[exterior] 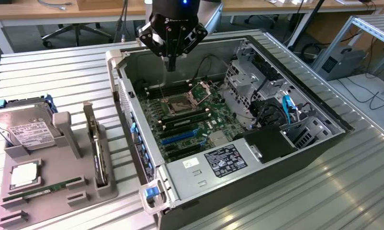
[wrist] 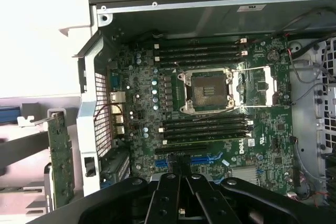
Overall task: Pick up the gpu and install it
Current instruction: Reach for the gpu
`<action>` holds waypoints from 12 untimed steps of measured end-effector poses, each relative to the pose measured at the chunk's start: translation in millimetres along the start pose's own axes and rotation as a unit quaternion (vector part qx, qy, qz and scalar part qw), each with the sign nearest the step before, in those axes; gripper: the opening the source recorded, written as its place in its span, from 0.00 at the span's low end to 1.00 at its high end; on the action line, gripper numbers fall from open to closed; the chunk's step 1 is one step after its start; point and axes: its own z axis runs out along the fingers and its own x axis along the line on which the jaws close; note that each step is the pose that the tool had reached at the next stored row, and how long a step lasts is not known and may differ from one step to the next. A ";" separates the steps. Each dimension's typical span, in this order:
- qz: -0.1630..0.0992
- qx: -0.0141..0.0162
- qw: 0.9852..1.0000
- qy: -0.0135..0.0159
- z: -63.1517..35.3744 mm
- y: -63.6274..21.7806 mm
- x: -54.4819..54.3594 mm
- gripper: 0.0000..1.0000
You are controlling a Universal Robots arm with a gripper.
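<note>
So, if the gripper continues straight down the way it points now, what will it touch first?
Probably the motherboard inside the open computer case, with nothing seen in between. The gripper is shut; the exact spot on the board is unclear.

Ribbed metal table (exterior: 58,72); wooden desks (exterior: 26,10) behind, office chair (exterior: 77,29) beneath; aluminium frame (exterior: 371,28), cables (exterior: 376,98) on grey floor (exterior: 355,88).

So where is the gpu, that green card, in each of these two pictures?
Exterior view: the gpu stands on edge in the grey holder, to the exterior view's left of the open computer case.
Wrist view: the gpu stands outside the case, beside its perforated rear wall.
Shared landmark: the CPU socket on the motherboard.
</note>
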 end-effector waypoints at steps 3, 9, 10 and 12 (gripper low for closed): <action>0.000 0.000 1.000 0.000 -0.1 -0.1 2.0 0.11; 0.000 0.000 1.000 0.000 -0.2 -0.6 7.9 0.11; 0.000 0.000 1.000 0.000 -0.2 -0.6 8.7 0.11; 0.000 0.000 1.000 0.000 -0.3 -0.7 10.2 0.11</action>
